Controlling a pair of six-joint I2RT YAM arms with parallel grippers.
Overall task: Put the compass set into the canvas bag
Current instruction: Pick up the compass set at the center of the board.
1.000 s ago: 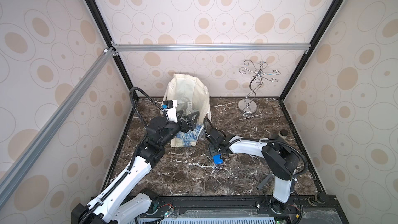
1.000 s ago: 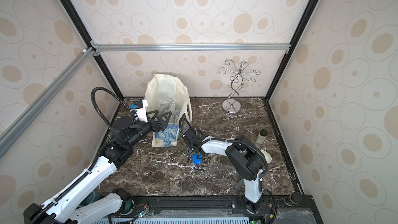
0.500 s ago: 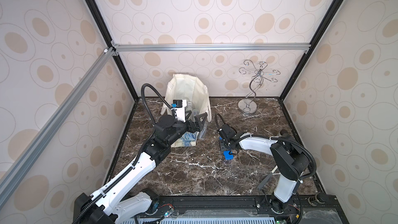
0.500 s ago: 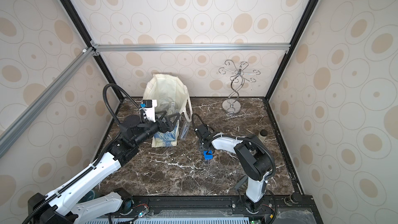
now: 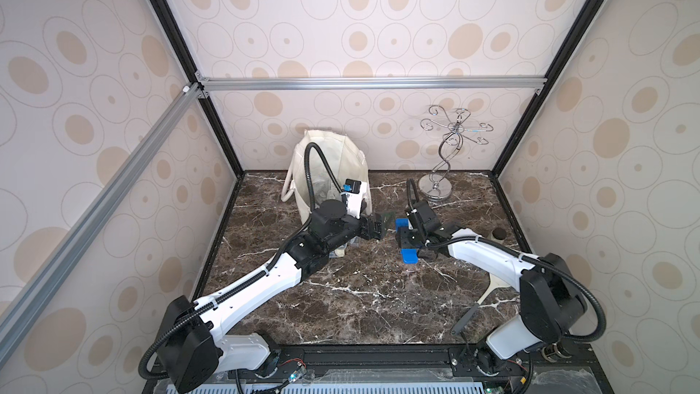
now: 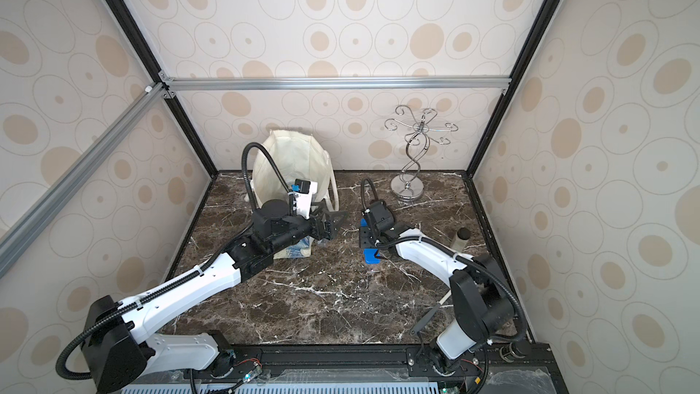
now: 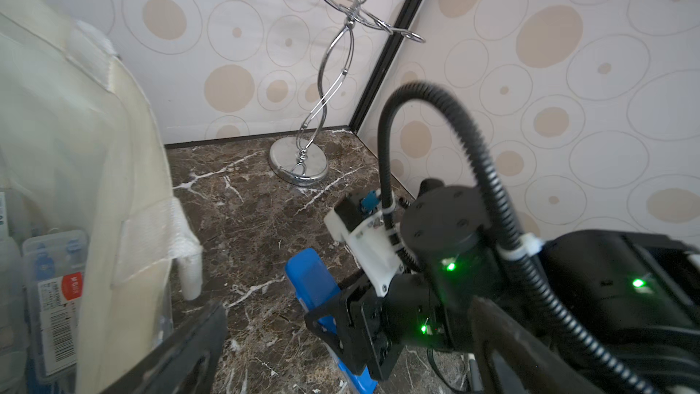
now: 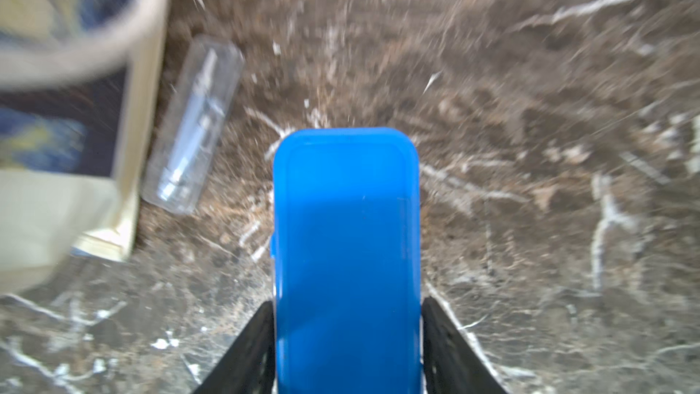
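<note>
At the near right of the marble table (image 5: 360, 297), a white-headed utensil (image 5: 492, 288) with a dark handle lies under the right arm's elbow. That arm bends low and reaches in to the middle. There the right gripper (image 8: 347, 339) is clamped on the compass set (image 8: 346, 202), a plain blue plastic case with no writing showing. Black fingers press both long sides, and most of the case sticks out past them. A second ago this hold sat nearer the front edge; now it is farther back and to the right. The left arm stretches from the near left corner to the middle. The left gripper (image 5: 380, 227) is spread fully wide and empty, facing the case from close by; a second ago it was at the bag's front. A clear tube (image 8: 191, 123) with a metal piece inside lies flat just beside the foot of the canvas bag (image 5: 341, 157). A clear box (image 7: 57, 297) against the cloth bears a barcode label and a red sticker, the print too small to read. The bag stands upright at the back left with its mouth open, and the case is outside it, to its right. A chrome wire stand (image 5: 450, 161) rises at the back right.
</note>
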